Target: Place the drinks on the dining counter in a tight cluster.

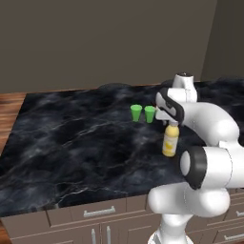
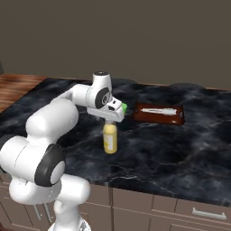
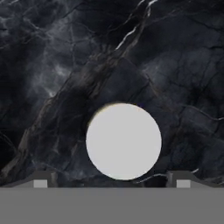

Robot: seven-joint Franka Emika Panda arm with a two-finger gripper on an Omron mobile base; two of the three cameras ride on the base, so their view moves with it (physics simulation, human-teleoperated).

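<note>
— Where is the yellow bottle (image 1: pixel 170 140) seen?
— Upright on the counter (image 1: pixel 71 138), toward its front edge, near two green cups (image 1: pixel 143 113).
— And the tool (image 3: pixel 111 183)?
— Spread wide directly above the cap (image 3: pixel 124 141).

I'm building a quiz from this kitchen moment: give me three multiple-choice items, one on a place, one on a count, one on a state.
1. Where is the yellow bottle?
A. on the dining counter
B. on the brown tray
C. on the floor

2. How many green cups stand on the counter?
A. one
B. two
C. four

3. How does the bottle stand?
A. upright
B. on its side
C. upside down

Answers: 1 A, it stands on black marble below the gripper; 2 B, a pair shows side by side; 3 A, its pale cap faces the hand.
</note>
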